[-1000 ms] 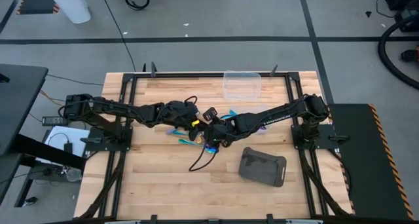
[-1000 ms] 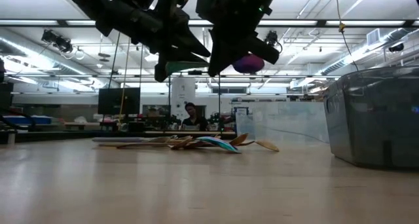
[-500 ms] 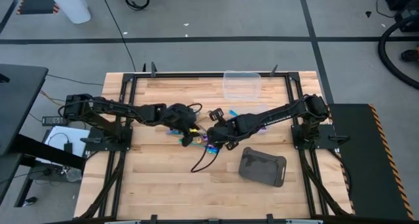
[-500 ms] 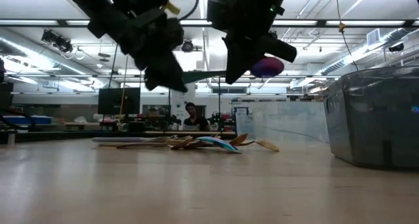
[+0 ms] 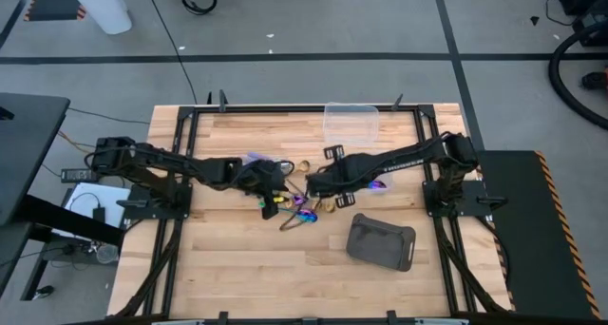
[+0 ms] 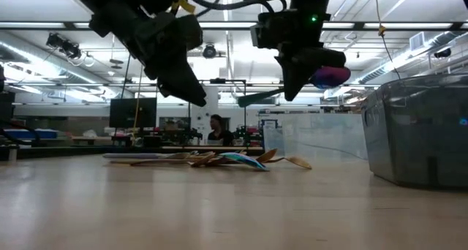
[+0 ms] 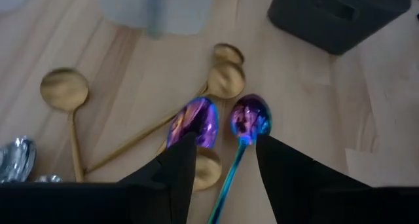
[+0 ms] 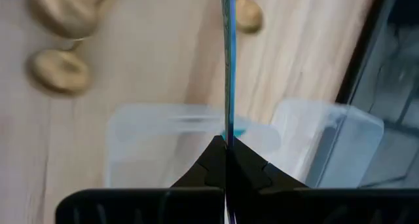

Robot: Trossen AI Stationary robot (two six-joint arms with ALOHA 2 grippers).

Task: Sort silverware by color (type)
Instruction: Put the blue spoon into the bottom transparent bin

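Slim iridescent teal-purple spoon (image 8: 228, 60) pinched edge-on between the pressed-together jaws of the right gripper (image 8: 226, 147); only its thin handle shows running straight out from the tips, the handle's end cut off at the frame edge. In the low view the same gripper (image 6: 298, 82) hangs above the surface with a purple bowl (image 6: 329, 77) sticking out to one side and a dark handle tip out the other.

Left gripper (image 7: 226, 149) has its jaws spread and empty. Just ahead of the gap lie two rainbow purple spoon bowls (image 7: 194, 121) side by side, the second (image 7: 249, 115) with a teal handle running back between the jaws, its lower part hidden by them. Beyond and beside those, gold spoons (image 7: 226, 80) on the wooden surface (image 7: 308, 106); one round gold bowl (image 7: 64, 88) is off to the side. A silver piece (image 7: 14, 160) is cut by the frame edge, type unclear.

From above, the rest of the silverware pile (image 5: 302, 209) sits just beyond both grippers, partly covered by the arms, individual pieces hard to separate. A clear plastic tub (image 5: 351, 124) is well past the right jaws; a dark grey tray (image 5: 381, 241) lies apart from them. The blurred tub fills the lower middle of the right wrist view behind the handle.
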